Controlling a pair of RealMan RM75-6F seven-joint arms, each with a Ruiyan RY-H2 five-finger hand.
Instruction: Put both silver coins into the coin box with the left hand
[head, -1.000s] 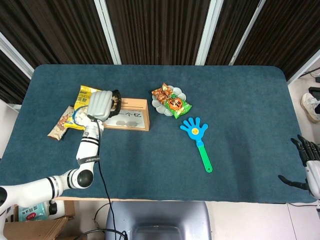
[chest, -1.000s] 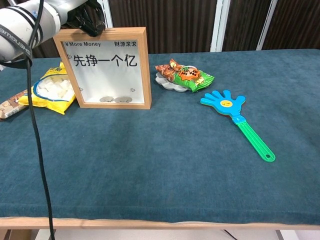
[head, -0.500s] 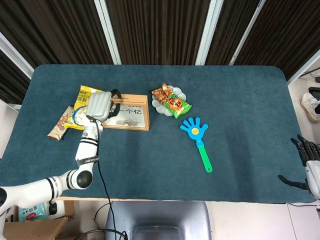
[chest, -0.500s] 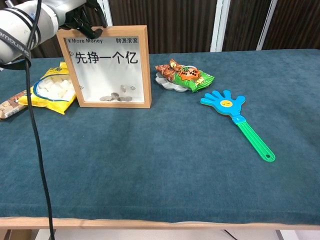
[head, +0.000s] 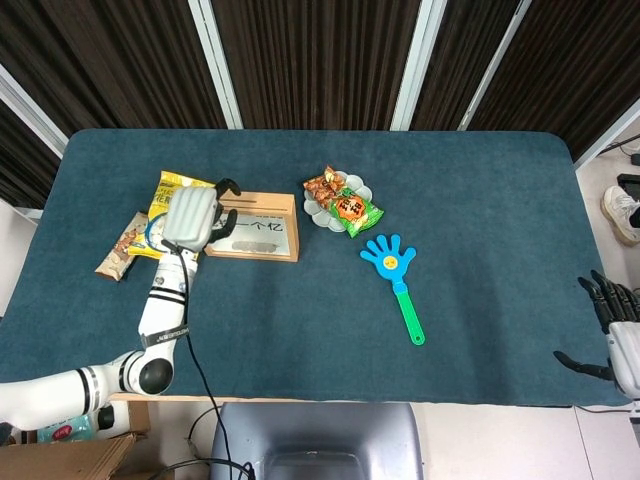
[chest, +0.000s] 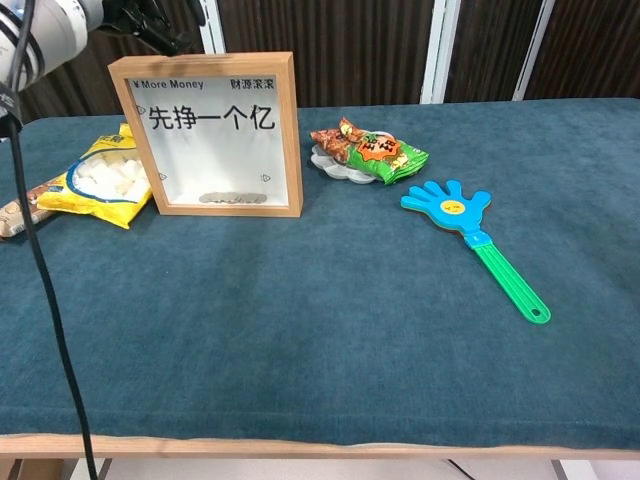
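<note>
While robot hand (head: 192, 215) hovers, coin box (chest: 207, 135) just beside

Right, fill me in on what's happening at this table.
The robot is dropping coins into the wooden-framed coin box. Its left hand hovers just left of the box top, fingers apart, holding nothing. Coins lie at the bottom behind the glass. The right hand hangs idle off the table's far right edge.

Table cloth (chest: 330, 330): dark teal. Coin box (chest: 205, 135): light wood frame, white face, black lettering; grey coins (chest: 228, 198) at bottom. Clapper toy (chest: 472, 235): blue hand, green handle. Snack bag (chest: 100, 180): yellow. Left hand (head: 192, 217): pale grey shell, black fingers.
</note>
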